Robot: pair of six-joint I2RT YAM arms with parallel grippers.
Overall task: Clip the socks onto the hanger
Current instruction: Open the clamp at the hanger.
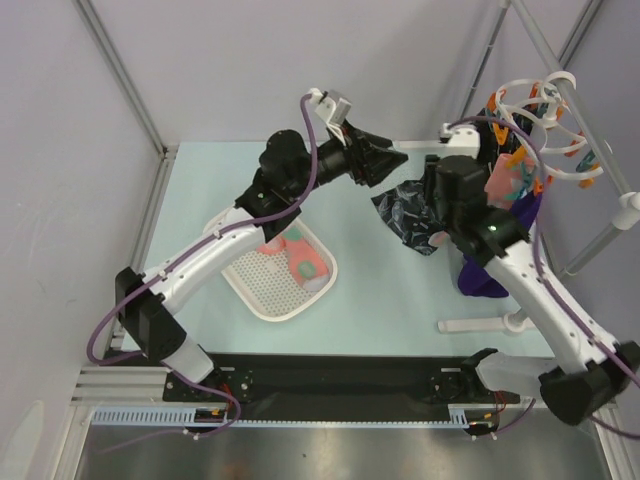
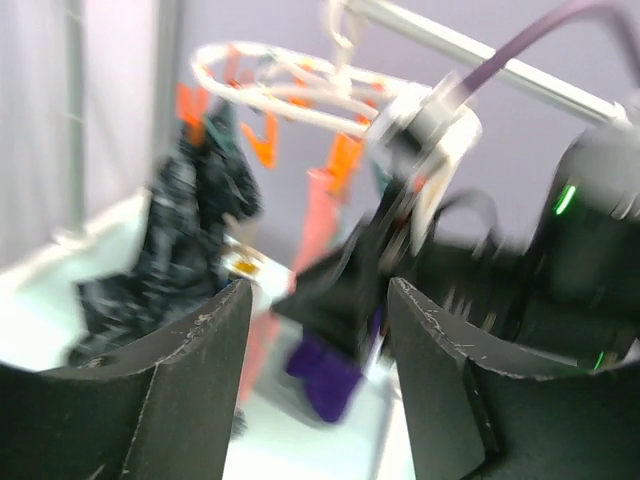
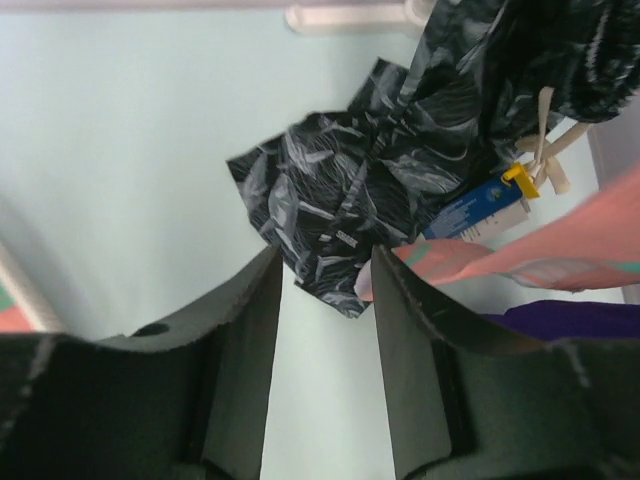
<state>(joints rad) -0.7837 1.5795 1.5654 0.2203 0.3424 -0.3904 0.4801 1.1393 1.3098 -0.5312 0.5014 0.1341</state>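
**One sock hangs, one waits in the tray**

One pink sock (image 1: pixel 503 182) dangles below the hanger (image 1: pixel 560 140). It seems to be caught under an orange peg on the near side of the white ring, which lets it fall free. The navy cloth (image 3: pixel 400 170) hangs just beside it, and the purple garment (image 1: pixel 488 278) droops lower down.

The right pincer (image 3: pixel 325 275) sits close under that cluster with its jaws parted and nothing between them. The navy cloth and bare counter (image 1: pixel 380 300) show through the gap. The sock's toe end lies just beside one finger, so I read this arm as standing near the sock, not gripping it.

The left pincer (image 2: pixel 315 295) is raised high and aimed at the hanger from across the counter. Its jaws are spread wide and empty. Its own view is blurred, so I cannot say which peg it faces.

The second sock (image 1: pixel 302 262) lies in the white tray (image 1: pixel 262 300), under the left arm's forearm and well apart from the hanger. By my judgement the job is about half done, and someone must fetch that sock before another peg is any use.
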